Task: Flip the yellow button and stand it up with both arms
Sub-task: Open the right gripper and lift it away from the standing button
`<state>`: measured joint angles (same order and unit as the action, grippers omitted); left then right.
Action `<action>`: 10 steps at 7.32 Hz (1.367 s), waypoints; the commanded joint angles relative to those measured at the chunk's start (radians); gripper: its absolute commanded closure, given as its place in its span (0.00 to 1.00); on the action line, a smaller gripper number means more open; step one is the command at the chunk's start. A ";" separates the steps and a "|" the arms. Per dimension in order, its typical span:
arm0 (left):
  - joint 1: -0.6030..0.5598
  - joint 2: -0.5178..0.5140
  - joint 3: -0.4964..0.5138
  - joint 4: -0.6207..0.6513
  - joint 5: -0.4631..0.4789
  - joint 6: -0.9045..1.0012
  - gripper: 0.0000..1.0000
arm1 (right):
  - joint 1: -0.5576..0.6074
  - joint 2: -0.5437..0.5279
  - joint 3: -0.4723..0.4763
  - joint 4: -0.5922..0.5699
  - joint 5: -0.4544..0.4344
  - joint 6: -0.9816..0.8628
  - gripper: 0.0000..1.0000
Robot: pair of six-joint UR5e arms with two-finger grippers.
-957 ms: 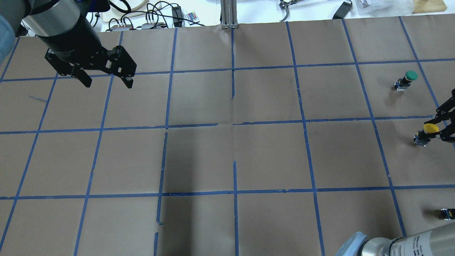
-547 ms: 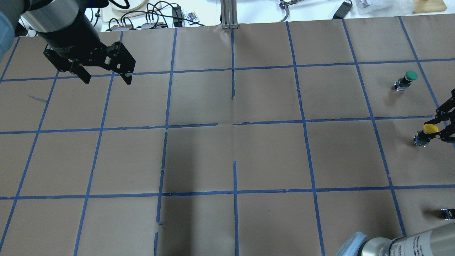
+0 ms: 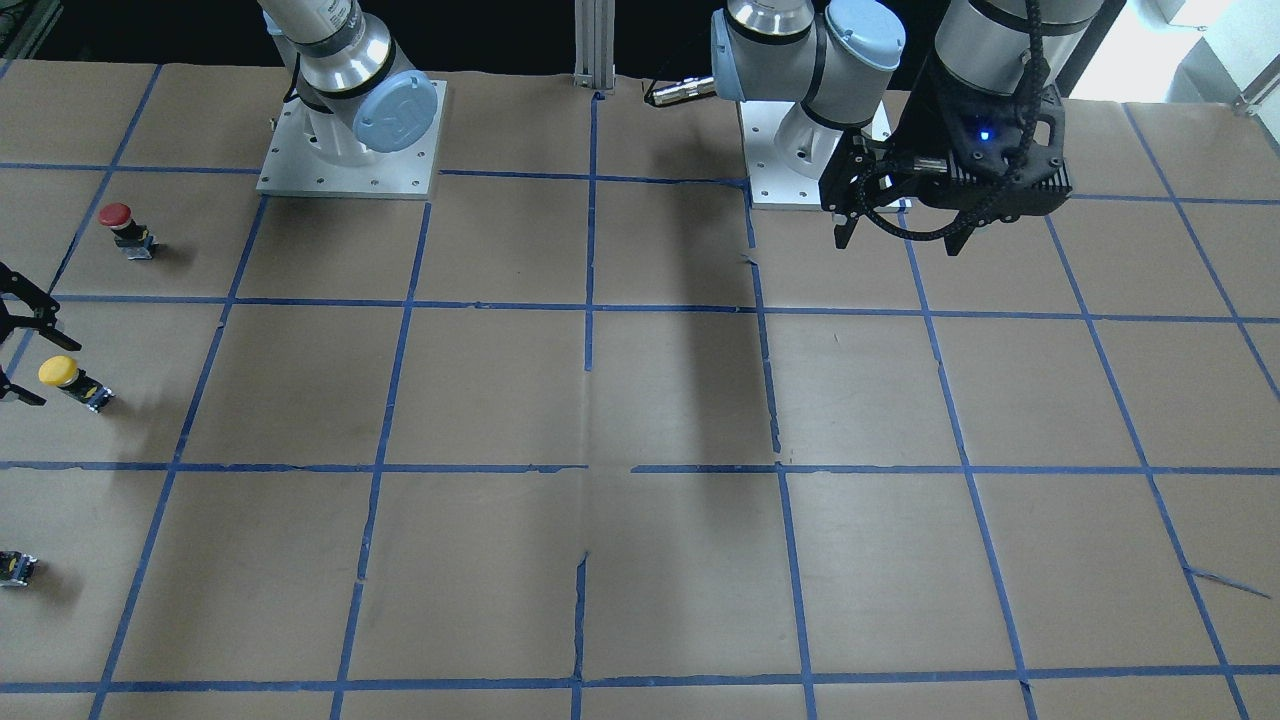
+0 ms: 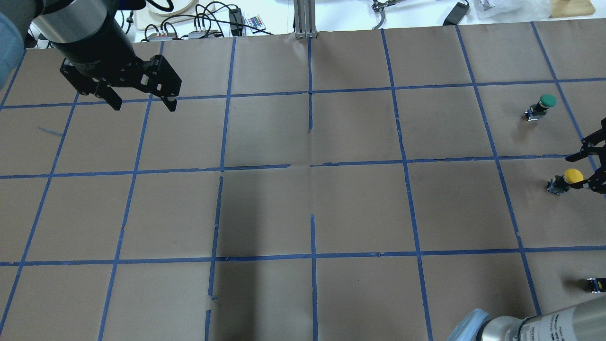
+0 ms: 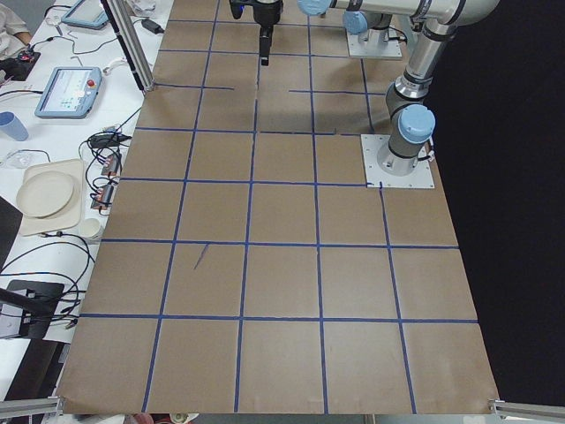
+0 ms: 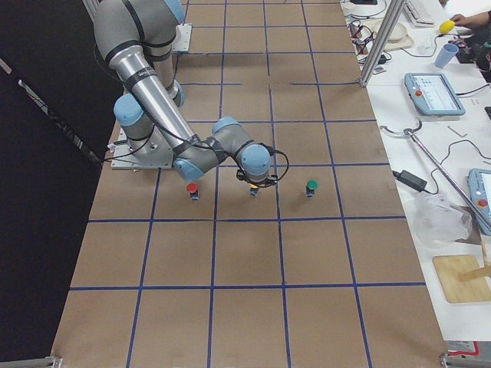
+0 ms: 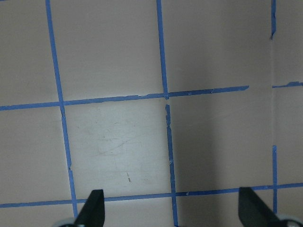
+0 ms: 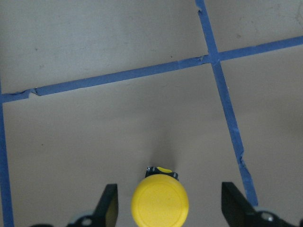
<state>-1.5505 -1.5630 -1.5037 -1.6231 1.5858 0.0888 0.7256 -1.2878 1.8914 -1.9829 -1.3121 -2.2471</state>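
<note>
The yellow button (image 4: 573, 176) stands cap up on the brown paper near the table's right edge. It also shows in the front view (image 3: 60, 372), the right side view (image 6: 254, 188) and the right wrist view (image 8: 160, 204). My right gripper (image 4: 587, 169) is open, with one finger on each side of the yellow cap and neither touching it; its fingers (image 8: 110, 203) stand wide apart. My left gripper (image 4: 143, 107) is open and empty, high above the table's far left; it also shows in the front view (image 3: 897, 243) and in its own wrist view (image 7: 173, 210).
A green button (image 4: 548, 100) stands farther from me than the yellow one, and a red button (image 3: 116, 214) stands nearer to me. A small dark block (image 4: 595, 284) is cut off by the frame edge. A metal post (image 4: 305, 19) and cables line the far edge.
My left gripper has drifted slightly toward the far left. The yellow button's cap has shifted a little in the overhead view, and the right gripper's fingers moved slightly beside it.
</note>
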 commanded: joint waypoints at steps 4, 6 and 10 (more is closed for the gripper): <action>0.000 -0.011 0.002 0.000 0.000 -0.001 0.00 | 0.053 -0.254 -0.026 0.061 -0.107 0.698 0.01; 0.000 -0.003 0.002 -0.001 0.002 -0.003 0.00 | 0.208 -0.330 -0.040 0.151 -0.186 1.392 0.01; 0.000 0.006 0.005 -0.001 0.002 -0.003 0.00 | 0.646 -0.332 -0.211 0.360 -0.219 2.295 0.00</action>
<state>-1.5509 -1.5612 -1.4994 -1.6245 1.5876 0.0859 1.2310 -1.6191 1.7241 -1.6654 -1.5271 -0.1888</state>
